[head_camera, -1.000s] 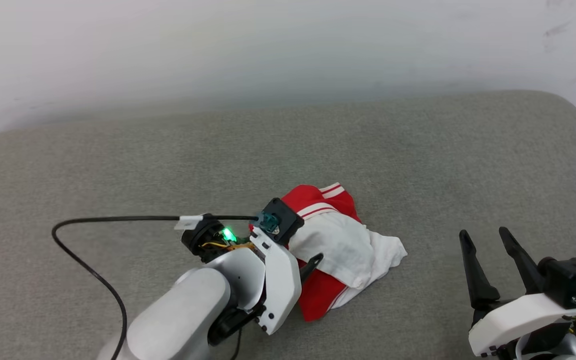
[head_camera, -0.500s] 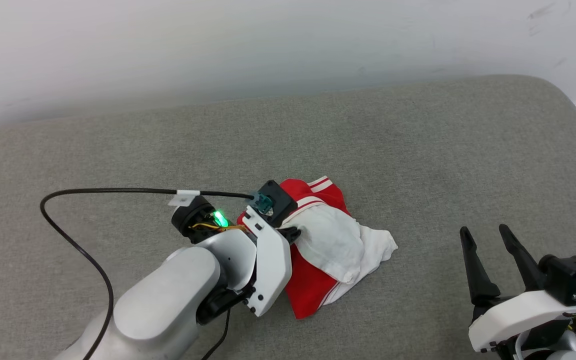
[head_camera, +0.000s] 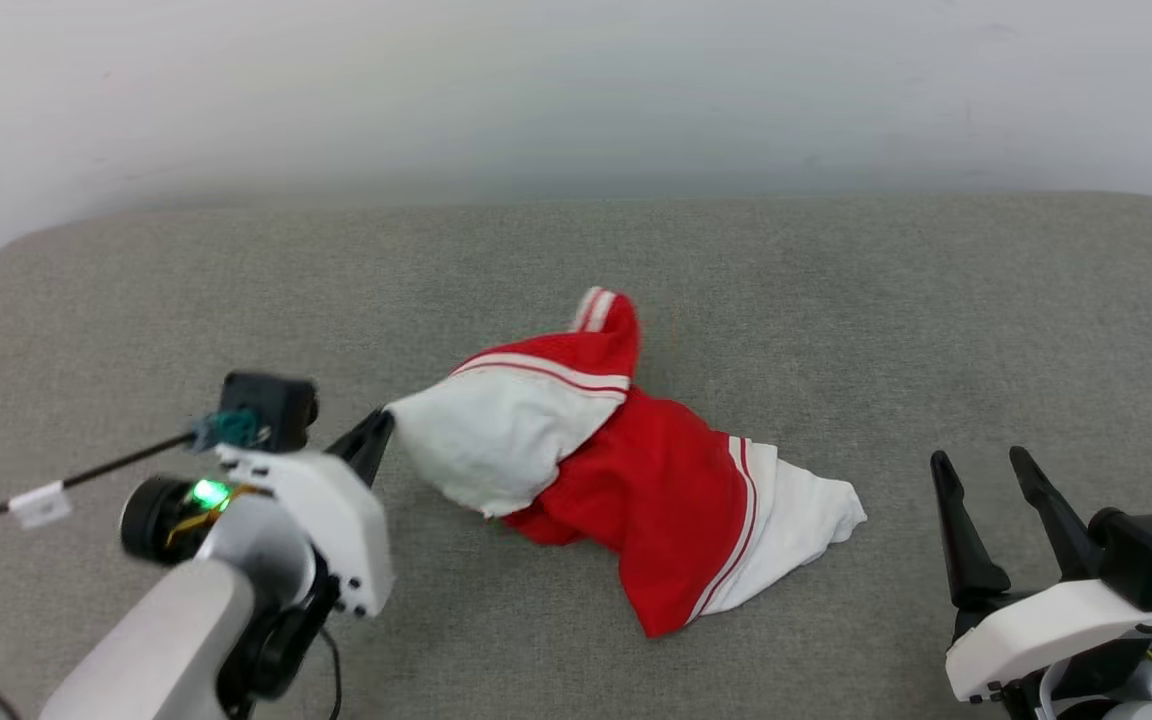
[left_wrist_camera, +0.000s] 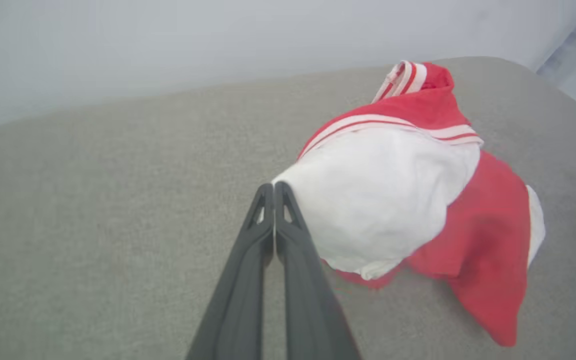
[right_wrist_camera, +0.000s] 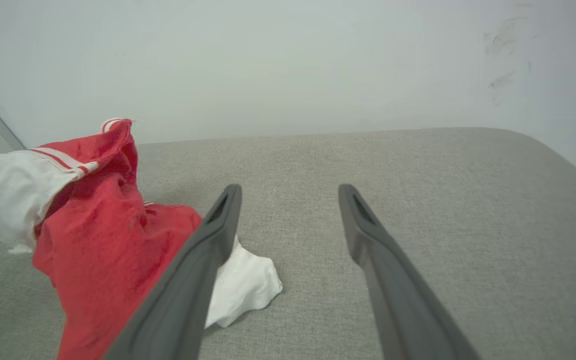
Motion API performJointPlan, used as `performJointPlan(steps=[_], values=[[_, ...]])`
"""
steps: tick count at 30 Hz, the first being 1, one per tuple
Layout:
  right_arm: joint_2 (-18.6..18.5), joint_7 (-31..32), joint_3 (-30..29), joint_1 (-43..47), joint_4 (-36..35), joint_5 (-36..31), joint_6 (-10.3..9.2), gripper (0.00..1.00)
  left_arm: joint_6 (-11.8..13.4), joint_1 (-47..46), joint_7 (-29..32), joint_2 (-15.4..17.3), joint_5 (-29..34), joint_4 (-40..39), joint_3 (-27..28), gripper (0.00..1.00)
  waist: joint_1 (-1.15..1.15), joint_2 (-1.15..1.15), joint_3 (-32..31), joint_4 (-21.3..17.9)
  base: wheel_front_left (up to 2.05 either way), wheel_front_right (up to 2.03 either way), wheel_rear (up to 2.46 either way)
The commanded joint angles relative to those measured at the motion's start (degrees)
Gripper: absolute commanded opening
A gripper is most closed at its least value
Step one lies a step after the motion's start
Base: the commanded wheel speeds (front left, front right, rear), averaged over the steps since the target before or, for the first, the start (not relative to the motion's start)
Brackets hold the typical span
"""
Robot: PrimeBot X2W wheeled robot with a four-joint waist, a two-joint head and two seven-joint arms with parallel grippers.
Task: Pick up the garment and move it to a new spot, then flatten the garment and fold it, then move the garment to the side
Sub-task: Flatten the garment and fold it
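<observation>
The garment point(head_camera: 656, 480), red with white sleeves and striped trim, lies crumpled on the grey cushion point(head_camera: 836, 300), one white sleeve pulled up and out to the left. My left gripper point(head_camera: 383, 424) is shut on the tip of that sleeve; in the left wrist view its fingers point(left_wrist_camera: 274, 192) meet at the white cloth of the garment point(left_wrist_camera: 383, 195). At the lower right my right gripper point(head_camera: 981, 470) stands open and holds nothing, a little right of the garment's white corner. The right wrist view has the right gripper point(right_wrist_camera: 290, 192) open over bare cushion, the garment point(right_wrist_camera: 103, 240) at its left.
The grey cushion point(right_wrist_camera: 418, 200) runs wide around the garment, with rounded far corners. A pale wall point(head_camera: 576, 90) rises behind it. A black cable point(head_camera: 56, 480) trails left from my left wrist.
My left gripper has shut on the white sleeve and pulled it left and up, stretching the garment out. The head camera has also shifted. The right gripper has stayed open in place.
</observation>
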Motion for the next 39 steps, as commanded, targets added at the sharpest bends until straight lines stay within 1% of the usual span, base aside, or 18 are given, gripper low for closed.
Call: performJointPlan(steps=[1, 3, 6, 9, 12, 14, 15, 16, 22, 25, 27, 30, 33, 36, 39], values=[[0.1, -0.1, -0.1, 0.1, -0.5, -0.3, -0.02, 1.00, 1.8, 4.4, -1.0, 1.0, -1.8, -0.6, 1.6, 0.00, 0.00, 0.00, 0.2, 0.8, 0.00, 0.00, 0.00], [0.1, 0.0, -0.2, 0.0, -0.6, -0.3, -0.02, 1.00, 4.2, 10.0, -2.1, 1.7, -4.5, -0.8, 3.7, 0.00, 0.00, 0.00, 0.3, 1.2, 0.00, 0.00, 0.00], [0.0, 0.2, -0.5, -0.1, -0.9, -0.5, -0.02, 1.00, 6.1, 17.6, -3.5, 1.3, -9.1, 0.3, 6.3, 0.00, 0.00, 0.00, 0.7, 1.7, 0.00, 0.00, 0.00], [0.0, 0.5, -0.6, -0.5, -1.2, -0.8, -0.02, 1.00, 6.0, 23.4, -4.8, 0.0, -12.8, 1.8, 7.4, 0.00, 0.00, 0.00, 0.8, 2.0, 0.00, 0.00, 0.00], [0.1, 0.8, -0.8, -0.8, -1.6, -1.2, -0.02, 1.00, 5.7, 25.9, -5.6, -1.1, -13.9, 2.7, 7.3, 0.00, 0.00, 0.00, 0.7, 2.4, 0.00, 0.00, 0.00], [0.0, 1.1, -1.0, -0.8, -1.8, -1.6, -0.02, 1.00, 5.3, 26.4, -6.3, -1.9, -14.2, 3.1, 7.1, 0.49, 0.00, 0.00, 0.5, 2.6, 0.00, 0.00, 0.00], [0.0, 1.2, -1.1, -0.8, -1.8, -1.7, -0.02, 1.00, 5.4, 26.1, -6.7, -2.0, -13.9, 3.2, 7.1, 0.93, 0.00, 0.00, 0.3, 2.7, 0.00, 0.00, 0.00], [0.1, 1.3, -1.1, -0.8, -1.9, -1.8, -0.02, 1.00, 5.4, 25.3, -7.6, -2.0, -13.1, 3.1, 7.2, 1.00, 0.00, 0.00, 0.1, 2.7, 0.00, 0.00, 0.00], [0.1, 2.0, -1.3, 0.3, -2.3, -2.3, -0.02, 1.00, 6.8, 22.3, -13.2, -1.9, -8.5, 1.2, 7.6, 1.00, 0.00, 0.00, -2.0, 2.8, 0.00, 0.00, 0.00], [0.1, 2.4, -1.5, 0.6, -2.7, -2.2, -0.02, 1.00, 7.6, 20.5, -14.3, -1.2, -6.1, -0.8, 7.1, 1.00, 0.00, 0.00, -2.5, 2.7, 0.00, 0.00, 0.00], [0.0, 2.6, -1.6, 0.6, -2.9, -2.2, -0.02, 1.00, 7.4, 19.0, -13.6, -0.3, -4.3, -2.2, 6.0, 1.00, 0.00, 0.00, -2.7, 2.7, 0.00, 0.00, 0.00], [0.1, 2.8, -1.4, 1.0, -3.2, -2.4, -0.02, 1.00, 5.6, 16.0, -9.6, 1.3, -1.3, -3.8, 2.3, 1.00, 0.00, 0.00, -2.9, 2.6, 0.00, 0.00, 0.00], [0.1, 3.1, -1.0, 1.1, -3.4, -2.7, -0.02, 1.00, 3.1, 13.3, -3.6, 2.2, 0.6, -4.4, -2.2, 1.00, 0.00, 0.00, -3.0, 2.1, 0.00, 0.00, 0.00], [0.0, 3.0, -0.6, 1.0, -3.4, -2.5, -0.02, 1.00, 0.7, 11.5, 2.2, 2.6, 1.1, -3.9, -5.9, 1.00, 0.00, 0.00, -2.7, 1.2, 0.00, 0.00, 0.00], [0.1, 2.7, -0.4, 1.1, -3.4, -2.0, -0.02, 1.00, -0.9, 10.1, 6.5, 2.8, 1.1, -2.7, -8.2, 1.00, 0.00, 0.00, -1.9, 0.4, 0.00, 0.00, 0.00]])
